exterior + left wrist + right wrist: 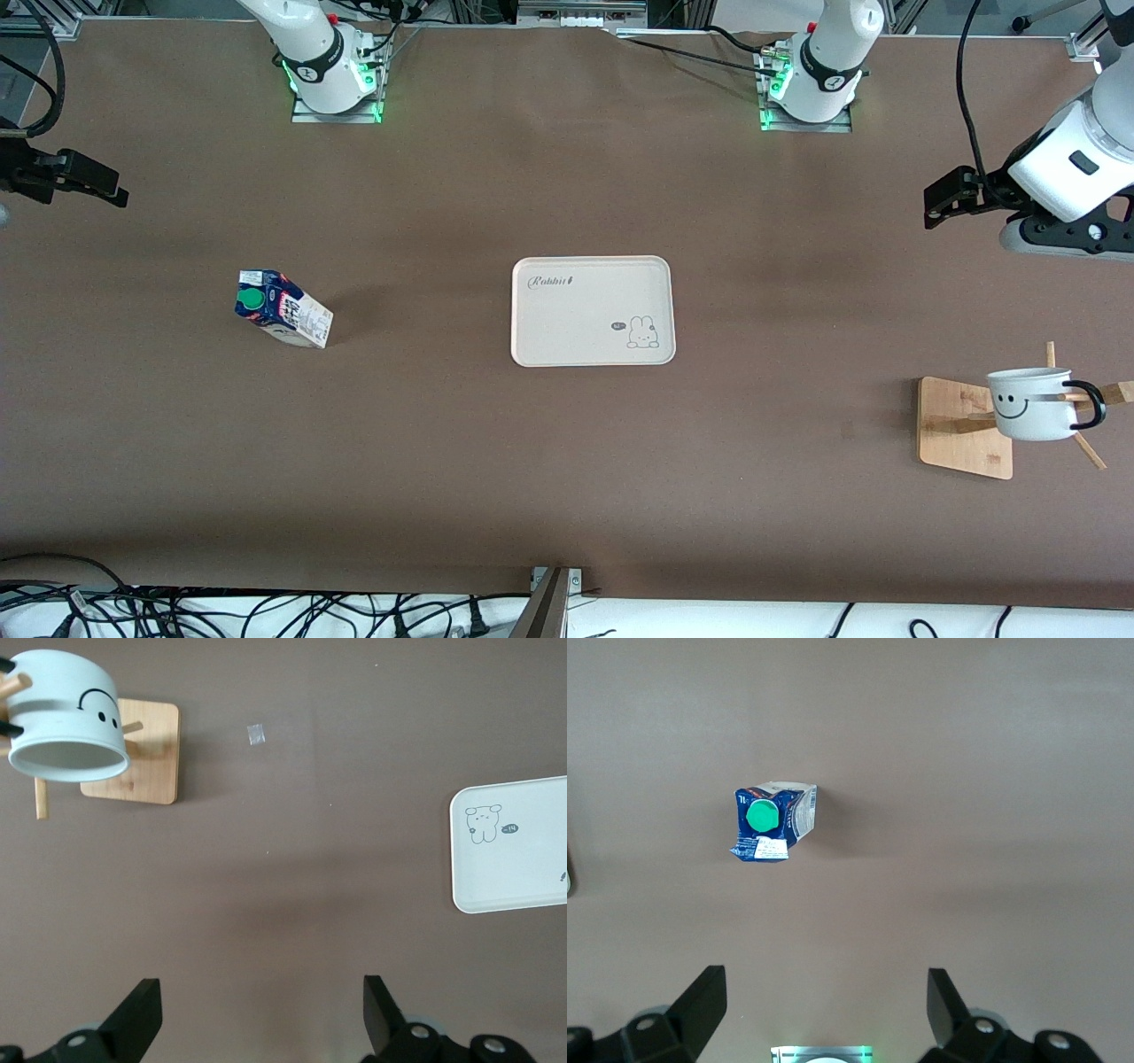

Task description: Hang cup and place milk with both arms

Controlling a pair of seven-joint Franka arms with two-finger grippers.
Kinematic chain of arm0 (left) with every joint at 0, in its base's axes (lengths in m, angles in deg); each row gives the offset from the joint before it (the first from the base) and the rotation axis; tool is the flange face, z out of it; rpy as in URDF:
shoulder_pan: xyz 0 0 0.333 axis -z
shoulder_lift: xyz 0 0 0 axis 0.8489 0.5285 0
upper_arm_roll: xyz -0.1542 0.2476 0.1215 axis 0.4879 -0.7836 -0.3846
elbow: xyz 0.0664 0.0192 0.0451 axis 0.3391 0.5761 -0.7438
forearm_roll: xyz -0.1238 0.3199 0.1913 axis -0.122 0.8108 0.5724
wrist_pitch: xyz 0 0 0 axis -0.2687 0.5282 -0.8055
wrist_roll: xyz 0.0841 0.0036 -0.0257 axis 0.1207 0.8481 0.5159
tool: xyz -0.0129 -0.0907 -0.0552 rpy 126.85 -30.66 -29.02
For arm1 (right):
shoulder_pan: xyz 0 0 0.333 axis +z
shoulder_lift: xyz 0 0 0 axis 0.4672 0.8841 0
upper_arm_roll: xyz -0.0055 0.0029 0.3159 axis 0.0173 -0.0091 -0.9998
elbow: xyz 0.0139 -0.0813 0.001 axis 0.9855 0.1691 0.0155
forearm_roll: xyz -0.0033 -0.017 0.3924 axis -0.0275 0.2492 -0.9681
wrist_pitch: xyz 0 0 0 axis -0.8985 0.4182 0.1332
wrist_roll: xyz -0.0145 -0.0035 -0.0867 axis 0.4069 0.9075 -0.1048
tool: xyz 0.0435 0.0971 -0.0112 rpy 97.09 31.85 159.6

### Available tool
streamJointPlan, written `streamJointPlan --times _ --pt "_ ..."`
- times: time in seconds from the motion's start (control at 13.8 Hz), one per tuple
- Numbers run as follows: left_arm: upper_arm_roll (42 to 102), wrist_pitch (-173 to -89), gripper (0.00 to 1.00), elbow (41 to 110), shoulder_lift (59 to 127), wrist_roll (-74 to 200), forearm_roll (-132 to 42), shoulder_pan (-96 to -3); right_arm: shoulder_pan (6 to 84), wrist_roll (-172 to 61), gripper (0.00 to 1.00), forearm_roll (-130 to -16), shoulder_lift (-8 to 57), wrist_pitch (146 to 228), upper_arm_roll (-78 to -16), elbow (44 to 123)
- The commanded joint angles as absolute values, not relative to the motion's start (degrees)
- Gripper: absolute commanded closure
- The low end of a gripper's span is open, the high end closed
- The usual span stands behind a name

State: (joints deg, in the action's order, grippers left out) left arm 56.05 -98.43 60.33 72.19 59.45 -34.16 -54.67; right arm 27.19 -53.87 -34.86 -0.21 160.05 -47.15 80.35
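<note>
Cardboard, light and easily crushed, the milk (283, 308) is best taken by its flat sides; it stands toward the right arm's end, well apart from the wide-spread right gripper (89, 182). The cup (1032, 404) is hung on the wooden rack (964, 427), clear of the wide-spread left gripper (946, 199).

**Brown desk, three things set on it**

The desk (567, 461) is covered in plain brown. A cream tray (592, 310) with a rabbit drawing lies at its middle. The milk (282, 308) stands toward the right arm's end. A wooden rack base (961, 427) sits toward the left arm's end, nearer the front camera than the tray.
</note>
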Motion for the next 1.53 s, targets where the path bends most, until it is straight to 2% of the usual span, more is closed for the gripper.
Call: streamJointPlan --times 0.0,0.36,0.65,1.45 --pt "55.88 -97.79 0.0 60.67 71.34 65.03 -33.66 -54.84 26.8 -53.42 0.0 -35.99 -0.02 158.92 -47.23 79.22" --pt "51.92 -97.8 0.0 60.15 71.07 69.08 -41.05 -55.1 26.8 -53.51 0.0 -35.82 -0.02 159.01 -47.14 79.22" --pt "51.83 -94.99 0.0 61.2 69.5 71.2 -39.9 -55.54 26.89 -53.51 0.0 -35.82 -0.02 159.1 -46.96 79.22" --pt "52.53 -95.86 0.0 61.12 68.26 70.59 -37.55 -55.99 26.89 -53.6 0.0 -35.82 -0.02 158.92 -46.96 79.22"
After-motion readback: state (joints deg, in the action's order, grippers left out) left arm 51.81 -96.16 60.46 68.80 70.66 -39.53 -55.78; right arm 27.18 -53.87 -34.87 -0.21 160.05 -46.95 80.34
